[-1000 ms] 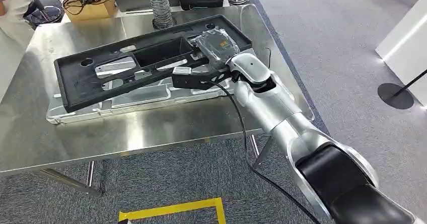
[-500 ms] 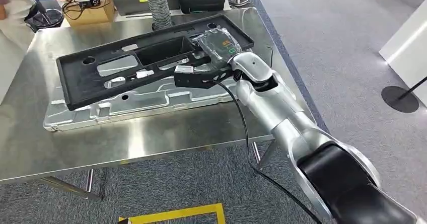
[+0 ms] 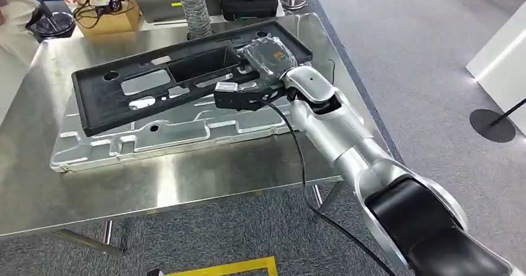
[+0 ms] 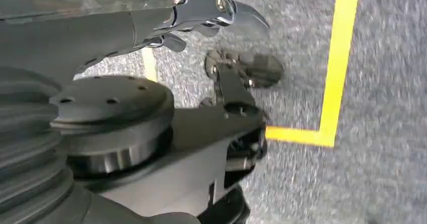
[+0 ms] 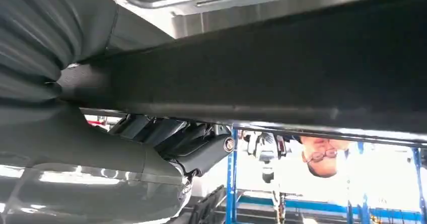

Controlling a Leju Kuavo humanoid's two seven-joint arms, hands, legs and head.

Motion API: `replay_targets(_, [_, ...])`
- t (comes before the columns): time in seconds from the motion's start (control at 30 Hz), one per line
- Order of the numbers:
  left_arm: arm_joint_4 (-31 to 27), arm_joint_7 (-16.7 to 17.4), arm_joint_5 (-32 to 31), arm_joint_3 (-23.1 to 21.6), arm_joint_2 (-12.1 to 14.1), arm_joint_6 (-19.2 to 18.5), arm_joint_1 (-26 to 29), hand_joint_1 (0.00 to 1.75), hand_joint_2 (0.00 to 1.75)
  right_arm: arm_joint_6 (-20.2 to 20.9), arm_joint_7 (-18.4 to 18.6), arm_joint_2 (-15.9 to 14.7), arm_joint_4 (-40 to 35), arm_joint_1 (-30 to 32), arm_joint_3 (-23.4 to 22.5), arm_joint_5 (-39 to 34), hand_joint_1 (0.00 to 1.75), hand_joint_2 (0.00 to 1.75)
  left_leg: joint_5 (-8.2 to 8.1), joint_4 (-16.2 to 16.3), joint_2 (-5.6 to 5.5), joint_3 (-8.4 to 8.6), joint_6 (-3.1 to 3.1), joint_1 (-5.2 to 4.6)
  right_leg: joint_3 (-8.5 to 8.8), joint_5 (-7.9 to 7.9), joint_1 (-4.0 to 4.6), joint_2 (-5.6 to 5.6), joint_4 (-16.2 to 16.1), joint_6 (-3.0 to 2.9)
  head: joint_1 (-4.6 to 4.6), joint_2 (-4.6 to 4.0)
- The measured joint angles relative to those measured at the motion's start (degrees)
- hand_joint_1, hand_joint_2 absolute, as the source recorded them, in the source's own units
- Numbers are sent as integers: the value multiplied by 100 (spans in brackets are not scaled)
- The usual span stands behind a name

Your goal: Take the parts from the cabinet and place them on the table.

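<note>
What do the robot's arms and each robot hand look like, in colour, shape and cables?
The right arm has rounded silver shells and a glossy black section near the camera. A black cable hangs from its black wrist block. The right robot hand has a clear cover with orange and green marks. The left robot hand is dark grey with a ribbed cover.

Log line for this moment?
right hand: gripping black panel | panel: over silver part on table | left hand: hanging, holds nothing

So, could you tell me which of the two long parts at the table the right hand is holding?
The right hand holds the black frame, which is held above the silver panel.
</note>
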Motion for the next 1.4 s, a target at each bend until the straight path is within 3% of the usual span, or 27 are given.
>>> replay_targets(0.07, [0,2,-2,0,-2,0,1,0,175,-2,9,-13,-40,2,0,2,175,175,-1,-57,8,64,73,31,-79,-160,-22,-13,231,59,28,0])
replay_targets(0.17, [0,2,-2,-4,0,-2,-16,0,175,-2,9,-31,-42,35,0,2,175,175,-46,-54,11,97,129,25,-838,-702,-27,-21,1624,111,41,2])
replay_targets(0.2, [0,2,-2,-4,0,-2,-10,0,175,0,9,-48,-39,62,0,4,175,175,-64,-48,8,112,132,24,-1030,-727,-28,-23,1900,110,54,2])
replay_targets(0.23, [0,2,-2,-4,0,-2,-3,0,175,0,9,-55,-39,85,2,4,175,175,-89,-43,2,137,132,24,-1090,-594,-28,-24,1873,102,57,2])
replay_targets(0.27, [0,2,-2,-4,0,-2,0,0,175,0,9,-55,-39,94,2,4,175,175,-120,-41,-9,173,128,22,-998,-334,-26,-25,1566,81,54,2])
replay_targets(0.33, [0,2,-2,-4,-2,-2,-2,0,175,0,13,-55,-48,88,2,2,175,175,-191,-39,-20,280,103,10,-549,303,-9,-26,482,3,57,0])
replay_targets(0.37, [2,2,0,-4,-11,-9,2,0,175,0,13,-57,-48,83,2,2,175,175,-223,-45,-21,309,82,7,-397,395,15,-30,108,-54,57,0])
replay_targets(0.5, [2,9,2,-4,-15,-13,-9,0,175,2,20,-61,-53,75,7,7,175,175,-274,-81,-16,332,-43,-6,-356,310,63,-23,44,-123,57,0])
replay_targets(0.53, [2,9,2,-4,-7,-9,-15,0,175,2,39,-59,-68,78,7,7,175,175,-317,-77,-13,350,-77,-36,-284,326,-20,-29,-39,-143,43,2])
replay_targets(0.57, [2,11,2,-4,-6,-9,-6,0,175,2,44,-59,-70,77,7,7,175,175,-396,52,1,325,-102,-26,-229,322,-26,-31,-82,-161,61,0])
replay_targets(0.6, [2,33,2,-4,-7,4,-7,0,175,2,46,-50,-70,66,9,7,175,175,-576,397,2,161,-119,-11,-206,310,-28,-38,-85,-186,6,2])
replay_targets(0.67, [2,87,13,-4,-4,33,-5,0,175,5,52,-44,-68,82,11,7,175,175,-930,1325,3,-359,-166,9,-183,276,-18,-38,-82,-215,17,0])
replay_targets(0.7, [2,107,18,-2,-2,52,2,0,175,2,52,-44,-66,101,13,7,175,175,-1003,1673,4,-589,-181,11,-179,262,-16,-37,-75,-215,15,2])
replay_targets(0.73, [2,116,22,0,-2,68,13,0,175,2,52,-44,-66,123,15,7,175,175,-924,1769,5,-713,-193,13,-175,242,-16,-33,-64,-214,17,0])
replay_targets(0.77, [2,120,28,2,0,79,20,0,175,2,52,-44,-66,137,15,7,175,175,-696,1554,6,-672,-196,17,-158,212,-18,-27,-45,-206,13,2])
replay_targets(0.83, [2,120,33,4,7,83,17,0,175,-4,59,-44,-66,139,15,7,175,175,-51,526,12,-260,-178,36,-102,132,-21,-17,12,-173,17,2])
replay_targets(0.87, [2,118,33,4,11,83,16,0,175,-6,61,-46,-66,140,15,7,175,175,100,91,21,-93,-161,41,-84,88,-17,-18,33,-145,17,0])
replay_targets(0.9, [2,116,31,4,9,83,13,0,175,-11,61,-46,-61,129,15,4,175,175,8,40,14,-12,-137,2,-102,72,25,-11,61,-113,22,0])
replay_targets(1.07, [2,116,31,7,7,85,11,0,175,-22,68,-48,-48,153,15,4,175,175,43,-45,2,13,50,27,-112,-11,-17,-17,121,23,39,2])
replay_targets(1.1, [2,116,31,7,9,85,2,0,175,-24,70,-50,-44,143,15,4,175,175,41,-54,9,20,93,28,-233,-174,-14,-27,367,40,72,2])
replay_targets(1.17, [2,116,31,4,9,85,-3,0,175,-26,70,-55,-26,164,15,-2,175,175,26,-52,13,22,114,27,-733,-620,-27,-29,1377,81,70,2])
replay_targets(1.2, [2,116,31,4,9,85,0,0,175,-26,70,-59,-13,188,15,-2,175,175,21,-47,13,22,119,26,-954,-740,-27,-29,1781,92,76,0])
replay_targets(1.23, [2,118,29,7,9,96,4,0,175,-26,70,-70,4,217,15,-2,175,175,14,-43,10,25,121,27,-1075,-721,-32,-29,1955,94,76,2])
replay_targets(1.27, [2,122,22,7,9,96,8,0,175,-28,70,-74,17,239,15,-2,175,175,5,-40,5,35,119,27,-1046,-567,-42,-29,1820,90,78,2])
replay_targets(1.3, [2,127,15,4,9,96,7,0,175,-35,77,-74,22,246,15,-2,175,175,-5,-34,-4,48,109,27,-889,-325,-50,-29,1455,76,74,0])
replay_targets(1.37, [2,133,15,7,7,96,6,0,175,-54,76,-74,26,236,15,-2,175,175,-47,-16,-10,79,70,27,-366,238,-49,-32,297,17,76,0])
replay_targets(1.4, [2,133,15,4,7,96,2,0,175,-74,76,-74,28,233,15,-2,175,175,-65,-2,-12,67,42,0,-265,191,-21,-33,97,-4,72,0])
